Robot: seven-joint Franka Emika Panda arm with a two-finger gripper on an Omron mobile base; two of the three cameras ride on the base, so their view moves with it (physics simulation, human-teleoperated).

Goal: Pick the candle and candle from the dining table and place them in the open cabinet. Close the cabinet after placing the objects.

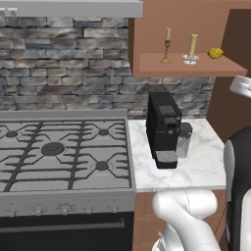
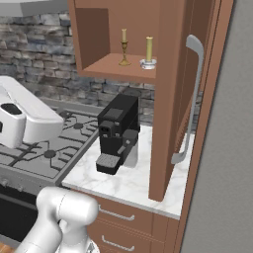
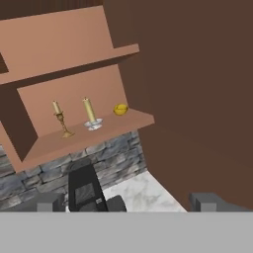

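So both candles look like they're in the cabinet [image 2: 168, 99] already, which means what's left is the door [image 3: 197, 99]. That door is the thing my next move turns on: it hangs wide open just to the right of my hand, a big dark brown slab running top to bottom, swung out toward me from the cabinet's right edge. Its long silver handle [image 2: 191, 99] runs vertically on the outside face, so I'd guess I need to get around to that side or just push the panel leftward to swing it shut. My gripper [image 3: 126, 203] is wide open with nothing in it, fingertips [image 3: 50, 202] pointing forward and slightly down from above the lower shelf's level and a bit out in front. On that lower shelf, from left to right: the slim candle on the brass candlestick [image 1: 166, 46], the thicker candle in the little silver dish [image 1: 192, 49], and a small yellow lemon-looking thing [image 1: 215, 53] at the far right end. All three stand apart from each other, both candles upright. The shelf above them looks bare from here. Down below on the marble counter [image 1: 206, 166] sits a black coffee machine [image 1: 164, 130], with the gas stove [image 1: 59, 149] to its left.
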